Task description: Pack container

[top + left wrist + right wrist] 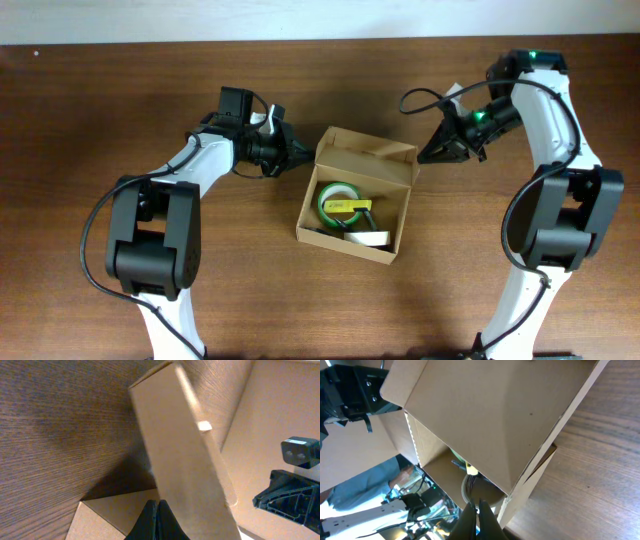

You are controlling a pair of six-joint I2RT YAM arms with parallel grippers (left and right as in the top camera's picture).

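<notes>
Sitting between closed left hand [305, 155] and closed right hand [422, 156], open container [366, 156]

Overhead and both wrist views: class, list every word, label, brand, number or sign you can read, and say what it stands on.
No text can be read in any view.
Cardboard box: plain, no print on the sides that show.
Yellow tag on the green tape roll inside the box: bears what looks like print, too small to read.
</notes>
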